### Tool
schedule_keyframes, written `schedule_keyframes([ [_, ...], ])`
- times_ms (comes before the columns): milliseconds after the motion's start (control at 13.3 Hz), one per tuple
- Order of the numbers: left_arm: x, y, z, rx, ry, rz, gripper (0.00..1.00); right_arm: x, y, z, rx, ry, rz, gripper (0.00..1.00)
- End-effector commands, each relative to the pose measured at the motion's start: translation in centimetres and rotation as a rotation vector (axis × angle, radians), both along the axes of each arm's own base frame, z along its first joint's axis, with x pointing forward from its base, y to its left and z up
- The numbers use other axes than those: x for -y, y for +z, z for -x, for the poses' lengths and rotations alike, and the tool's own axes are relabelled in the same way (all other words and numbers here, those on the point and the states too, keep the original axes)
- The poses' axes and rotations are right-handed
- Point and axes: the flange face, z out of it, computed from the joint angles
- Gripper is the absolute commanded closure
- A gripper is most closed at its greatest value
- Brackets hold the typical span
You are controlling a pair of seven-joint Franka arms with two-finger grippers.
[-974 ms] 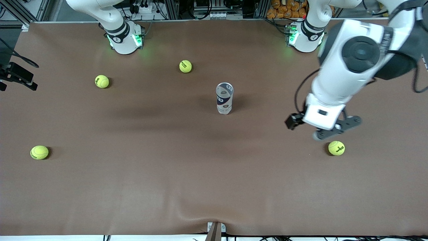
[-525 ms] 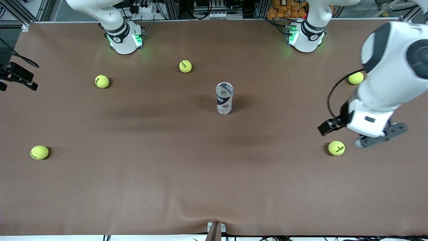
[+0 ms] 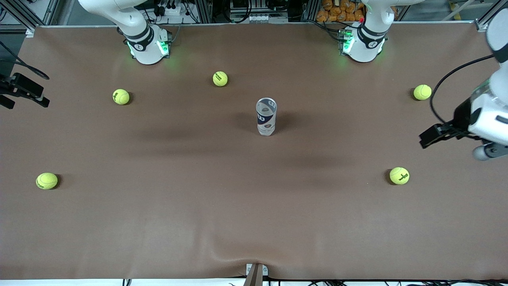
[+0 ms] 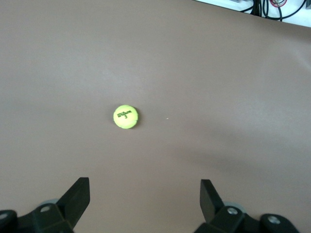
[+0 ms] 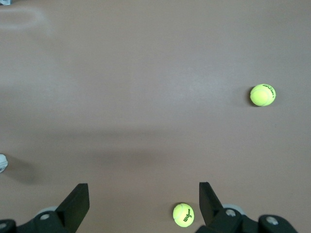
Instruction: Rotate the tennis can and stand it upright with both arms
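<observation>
Brown table cover (image 3: 190, 206) all round, plain and matte, with soft darker shadows across the middle. On it the tennis can (image 3: 266, 117) shows a navy band with white lettering over a pale label, and a silvery top end. Scattered tennis balls are bright yellow-green with small black print: one (image 3: 220, 78) near the arm bases, one (image 3: 47, 180) at the right arm's end, one (image 3: 399, 175) at the left arm's end. The arms are white with black bands, the bases (image 3: 147, 45) glowing green. Both wrist views show black fingers (image 4: 77, 199).
</observation>
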Motion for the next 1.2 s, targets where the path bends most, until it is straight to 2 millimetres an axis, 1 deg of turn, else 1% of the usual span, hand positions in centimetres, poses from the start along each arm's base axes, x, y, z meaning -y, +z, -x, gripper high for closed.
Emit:
schedule_keyframes([
  [0, -0.8, 2.1, 2.6, -0.028, -0.007, 0.017, 0.00, -2.9, 0.3, -1.1, 0.013, 0.041, -0.015, 0.00],
  [75, -0.1, 2.5, 4.2, -0.051, -0.011, 0.024, 0.00, -5.4, -0.3, -1.7, 0.016, 0.078, -0.007, 0.00],
  [225, -0.4, 3.4, 6.8, -0.050, -0.002, 0.028, 0.00, -9.5, -1.5, -3.1, 0.047, 0.134, 0.011, 0.00],
  [300, -0.6, 3.3, 8.1, -0.057, 0.002, 0.038, 0.00, -10.8, -2.6, -3.6, 0.031, 0.152, 0.015, 0.00],
  [375, -1.0, 3.2, 9.3, -0.066, 0.011, 0.046, 0.00, -11.4, -3.2, -3.9, 0.030, 0.158, 0.016, 0.00],
  [450, -0.8, 3.2, 10.3, -0.066, 0.010, 0.049, 0.00, -12.8, -3.6, -4.2, 0.040, 0.176, 0.018, 0.00],
  [599, -0.7, 3.7, 12.1, -0.062, 0.006, 0.047, 0.00, -16.9, -5.2, -4.8, 0.051, 0.235, 0.031, 0.00],
  [674, -0.8, 3.9, 12.0, -0.056, -0.002, 0.037, 0.00, -18.3, -5.9, -5.2, 0.062, 0.253, 0.038, 0.00],
  [749, -0.8, 3.8, 11.6, -0.054, -0.009, 0.029, 0.00, -18.7, -6.5, -5.6, 0.065, 0.254, 0.040, 0.00],
  [824, -1.1, 3.5, 10.6, -0.053, -0.006, 0.023, 0.00, -18.9, -7.1, -5.8, 0.057, 0.255, 0.042, 0.00],
  [899, -1.2, 3.8, 9.6, -0.044, -0.007, 0.026, 0.00, -19.6, -7.4, -5.8, 0.052, 0.262, 0.041, 0.00],
  [1049, -0.6, 4.0, 7.9, -0.032, -0.010, 0.020, 0.00, -22.4, -8.3, -5.3, 0.038, 0.251, 0.046, 0.00],
  [1124, -0.3, 3.4, 7.4, -0.039, -0.018, 0.002, 0.00, -23.5, -8.6, -5.1, 0.035, 0.219, 0.046, 0.00],
])
